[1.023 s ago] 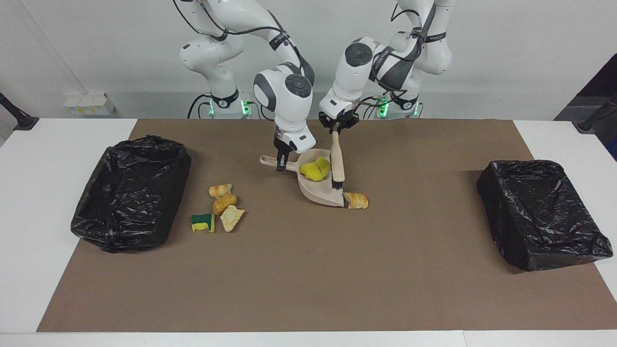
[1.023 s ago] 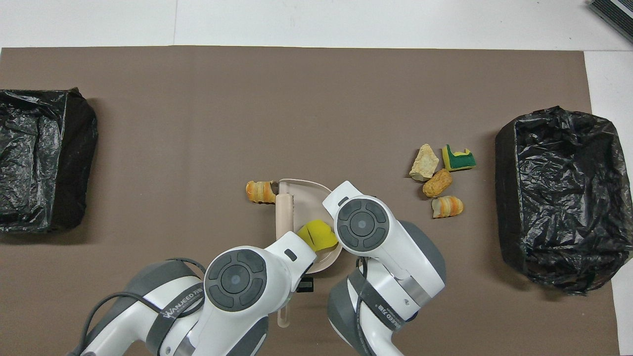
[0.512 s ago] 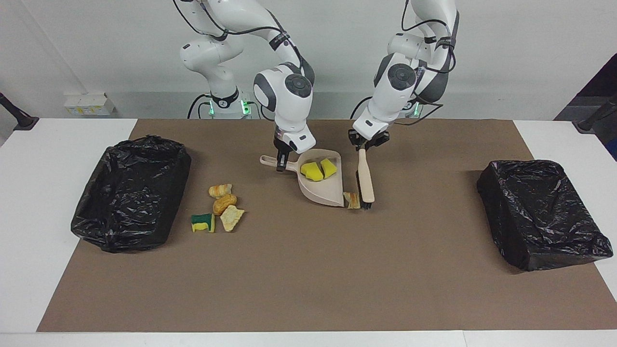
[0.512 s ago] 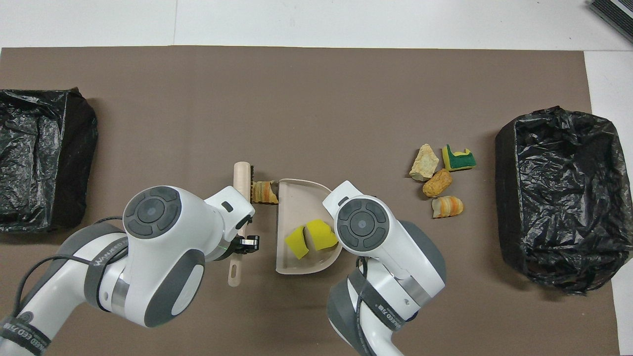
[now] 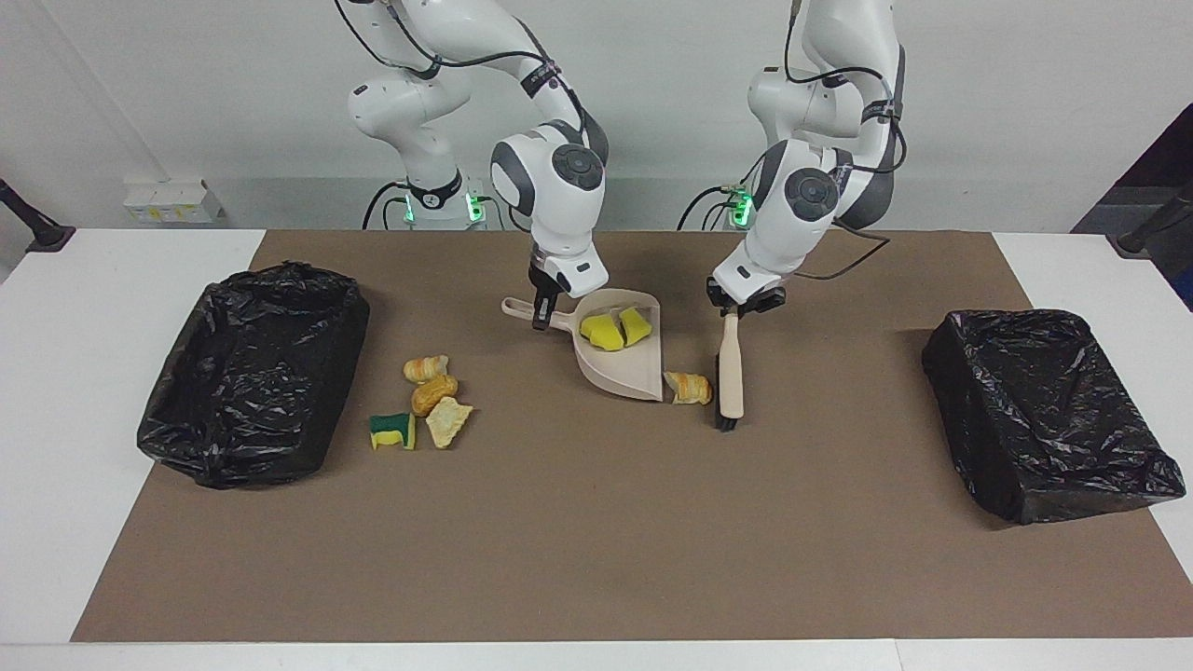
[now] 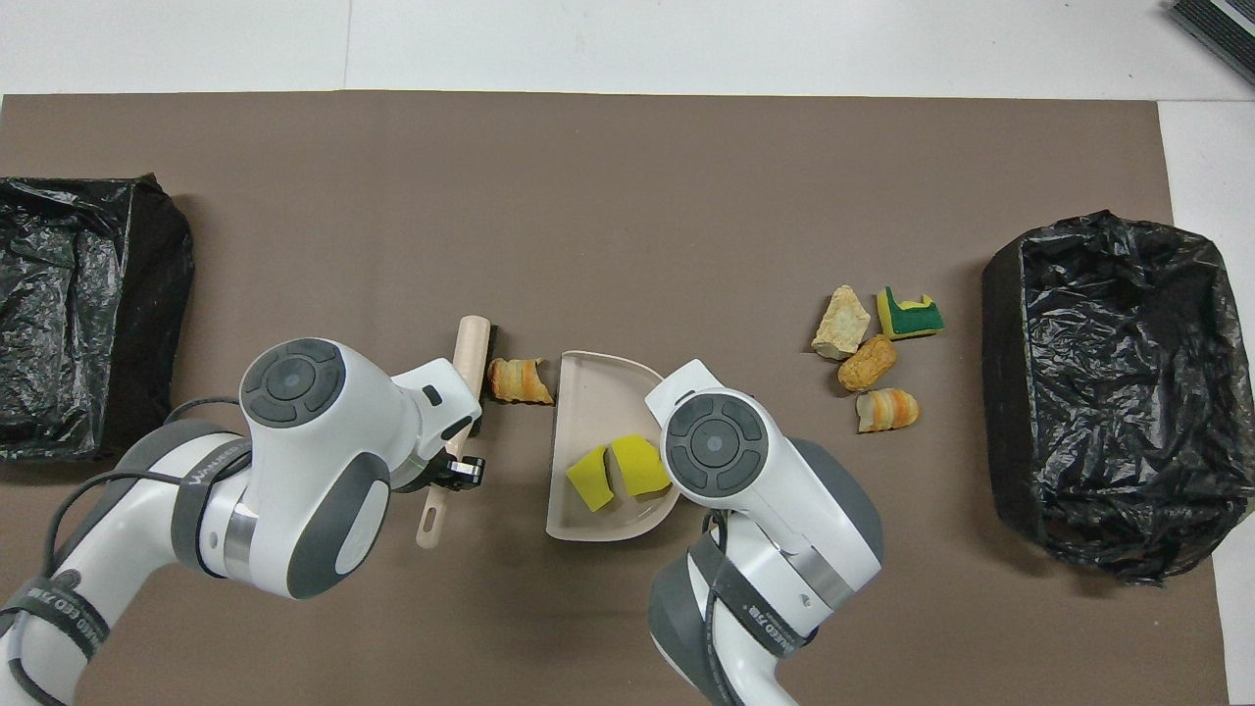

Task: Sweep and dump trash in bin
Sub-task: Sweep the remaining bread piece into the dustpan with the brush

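A beige dustpan (image 5: 623, 368) (image 6: 593, 402) lies mid-mat with two yellow sponge chunks (image 5: 617, 329) (image 6: 615, 471) in it. My right gripper (image 5: 539, 315) is shut on its handle; the wrist hides it from overhead. My left gripper (image 5: 738, 306) (image 6: 453, 469) is shut on the brush (image 5: 732, 373) (image 6: 470, 358), whose bristles touch the mat. A tan-orange bread piece (image 5: 690, 387) (image 6: 521, 380) sits between the bristles and the pan's mouth. More trash lies toward the right arm's end: three bread-like pieces (image 5: 434, 394) (image 6: 867, 363) and a green-and-yellow sponge (image 5: 392, 431) (image 6: 910, 314).
Two bins lined with black bags stand on the brown mat, one bin (image 5: 253, 368) (image 6: 1108, 392) at the right arm's end close to the scrap cluster, the other bin (image 5: 1049, 410) (image 6: 59, 314) at the left arm's end.
My left gripper carried the brush out of the dustpan and over the bread piece, toward the left arm's end. The yellow chunks stayed in the pan. The right gripper held still.
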Robot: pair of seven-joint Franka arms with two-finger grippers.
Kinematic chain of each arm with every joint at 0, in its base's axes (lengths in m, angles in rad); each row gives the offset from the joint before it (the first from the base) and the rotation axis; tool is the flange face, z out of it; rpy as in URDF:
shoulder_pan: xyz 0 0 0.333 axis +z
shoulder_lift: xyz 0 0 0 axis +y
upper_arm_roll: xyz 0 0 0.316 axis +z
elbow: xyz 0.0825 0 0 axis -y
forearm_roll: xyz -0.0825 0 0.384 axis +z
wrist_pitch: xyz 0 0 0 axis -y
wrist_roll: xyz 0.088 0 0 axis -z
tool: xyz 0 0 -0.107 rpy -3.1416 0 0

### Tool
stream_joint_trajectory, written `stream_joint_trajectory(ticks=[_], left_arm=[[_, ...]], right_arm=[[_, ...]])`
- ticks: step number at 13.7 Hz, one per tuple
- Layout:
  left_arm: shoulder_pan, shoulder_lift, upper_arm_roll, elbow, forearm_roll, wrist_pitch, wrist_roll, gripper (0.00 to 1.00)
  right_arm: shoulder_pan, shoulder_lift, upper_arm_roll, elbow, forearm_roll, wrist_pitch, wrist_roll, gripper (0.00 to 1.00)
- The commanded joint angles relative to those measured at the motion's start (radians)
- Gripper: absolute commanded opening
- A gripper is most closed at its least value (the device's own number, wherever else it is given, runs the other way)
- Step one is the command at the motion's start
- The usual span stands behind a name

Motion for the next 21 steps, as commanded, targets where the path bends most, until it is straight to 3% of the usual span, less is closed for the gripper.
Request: stream_joint_trajectory(ticks=[1, 6, 9, 12, 16, 21], left_arm=[[-0.064, -0.024, 0.002, -0.034, 0.017, -0.029, 0.009, 0.00], [-0.186, -0.050, -0.004, -0.023, 0.005, -0.131, -0.077, 0.00], [-0.260, -0.049, -0.006, 0.009, -0.009, -0.119, -0.196, 0.00], [-0.266, -0.044, -0.006, 0.078, -0.031, -0.114, -0.243, 0.00], [-0.260, -0.055, -0.001, 0.078, -0.031, -0.137, -0.278, 0.00], [-0.223, -0.096, 0.005, 0.066, -0.018, -0.185, -0.471, 0.00]], right_arm=[[-0.002, -0.018, 0.001, -0.013, -0.005, -0.006, 0.057, 0.00], [-0.002, -0.020, 0.001, -0.015, -0.005, -0.007, 0.060, 0.00], [-0.002, -0.020, 0.001, -0.015, -0.005, -0.007, 0.063, 0.00], [-0.002, -0.020, 0.001, -0.015, -0.005, -0.006, 0.065, 0.00], [-0.002, -0.020, 0.001, -0.013, -0.005, -0.007, 0.065, 0.00], [-0.010, -0.047, 0.001, -0.012, -0.002, -0.036, 0.158, 0.00]])
